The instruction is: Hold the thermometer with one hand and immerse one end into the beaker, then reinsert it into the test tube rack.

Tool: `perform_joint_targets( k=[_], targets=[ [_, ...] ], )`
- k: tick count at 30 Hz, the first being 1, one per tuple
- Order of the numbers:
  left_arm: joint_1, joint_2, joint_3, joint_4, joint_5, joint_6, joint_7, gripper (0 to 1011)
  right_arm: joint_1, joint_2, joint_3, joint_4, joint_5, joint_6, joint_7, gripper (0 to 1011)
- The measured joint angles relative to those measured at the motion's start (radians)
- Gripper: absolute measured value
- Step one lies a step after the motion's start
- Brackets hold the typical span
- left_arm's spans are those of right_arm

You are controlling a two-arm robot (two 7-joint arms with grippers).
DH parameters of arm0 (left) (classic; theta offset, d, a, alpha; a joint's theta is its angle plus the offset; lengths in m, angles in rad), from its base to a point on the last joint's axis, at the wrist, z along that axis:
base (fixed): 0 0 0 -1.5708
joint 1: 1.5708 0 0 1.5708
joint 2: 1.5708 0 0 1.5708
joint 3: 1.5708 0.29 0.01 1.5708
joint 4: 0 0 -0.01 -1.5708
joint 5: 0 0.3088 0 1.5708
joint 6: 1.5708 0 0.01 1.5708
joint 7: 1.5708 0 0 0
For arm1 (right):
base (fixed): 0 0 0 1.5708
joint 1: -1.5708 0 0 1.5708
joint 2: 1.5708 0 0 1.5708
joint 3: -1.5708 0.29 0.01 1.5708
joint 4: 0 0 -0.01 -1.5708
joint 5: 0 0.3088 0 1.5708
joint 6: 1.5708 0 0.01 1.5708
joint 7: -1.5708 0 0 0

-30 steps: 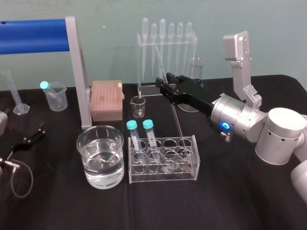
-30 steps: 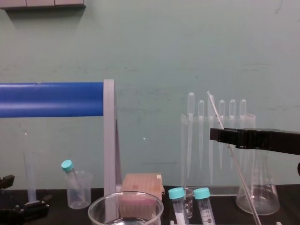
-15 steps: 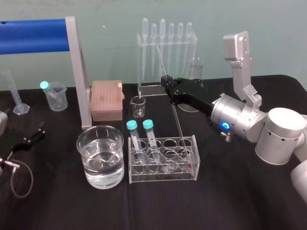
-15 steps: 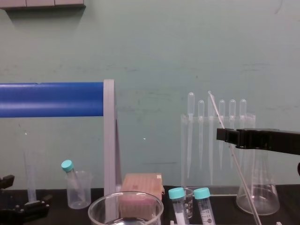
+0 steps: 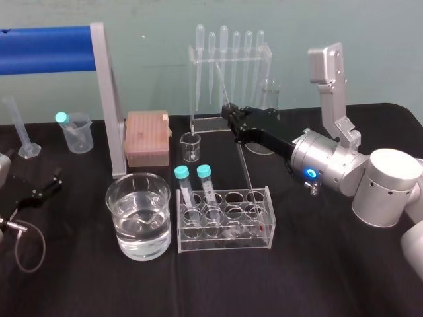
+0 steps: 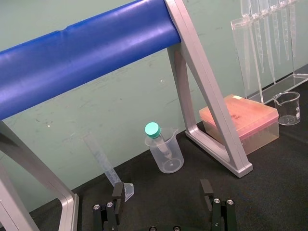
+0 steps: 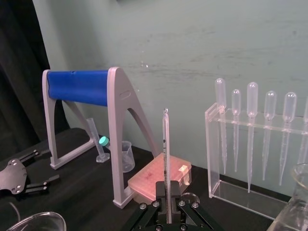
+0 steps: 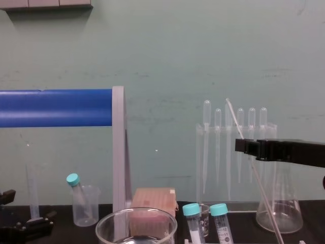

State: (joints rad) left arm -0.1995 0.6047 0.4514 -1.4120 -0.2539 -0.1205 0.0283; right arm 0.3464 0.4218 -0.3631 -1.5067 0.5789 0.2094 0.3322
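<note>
right gripper (image 5: 229, 113) with fingers clamped on leaning thermometer (image 5: 243, 162), lower end in test tube rack (image 5: 225, 239) beside beaker (image 5: 109, 198); grasp made, dip and reinsertion judged yet to come; left gripper (image 6: 163, 211) parked low, fingers wide.

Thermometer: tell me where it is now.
Head view, right of centre: the thermometer leans in the test tube rack's right end, gripped high up by the right gripper, before the pipette stand.
</note>
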Motion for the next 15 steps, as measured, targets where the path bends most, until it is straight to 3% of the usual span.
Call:
perform_joint_targets(
  k=[6,15],
  targets=[
    [0.000,0.000,0.000,0.000,0.000,0.000,0.000,1008,-0.008,0.000,0.026,-0.018,0.018,-0.019,0.000,57],
    [0.000,0.000,0.000,0.000,0.000,0.000,0.000,1008,-0.018,0.013,0.089,-0.097,0.104,-0.046,0.022,57]
  ],
)
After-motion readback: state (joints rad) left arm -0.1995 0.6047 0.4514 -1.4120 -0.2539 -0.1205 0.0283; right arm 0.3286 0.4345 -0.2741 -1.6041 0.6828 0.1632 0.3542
